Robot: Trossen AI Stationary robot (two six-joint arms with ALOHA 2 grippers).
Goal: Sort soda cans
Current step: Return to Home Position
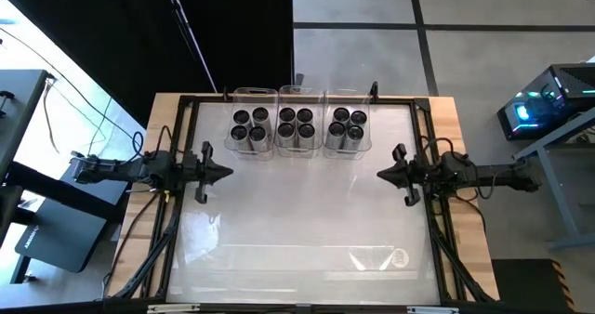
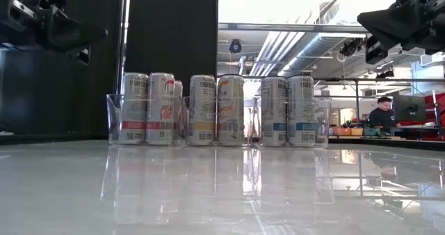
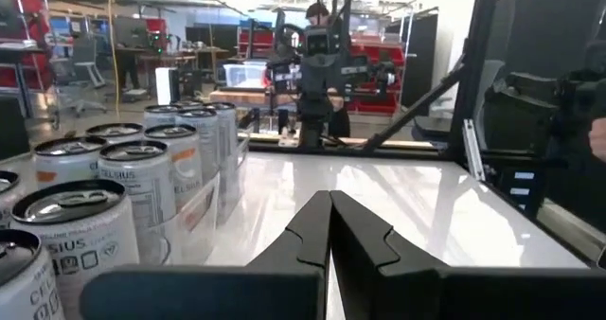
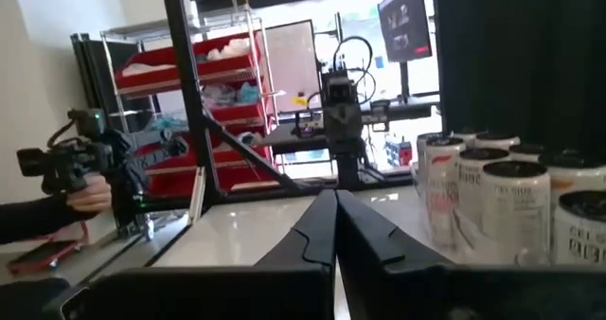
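Left gripper (image 1: 227,173) and right gripper (image 1: 381,174) sit closed, empty, mid-frame; soda cans (image 1: 304,131) fill 3 bins (image 1: 301,91) at top, apparently sorted, nothing left loose.

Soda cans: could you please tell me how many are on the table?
12 soda cans: four each in the left bin, middle bin and right bin, side by side; none looks hidden.
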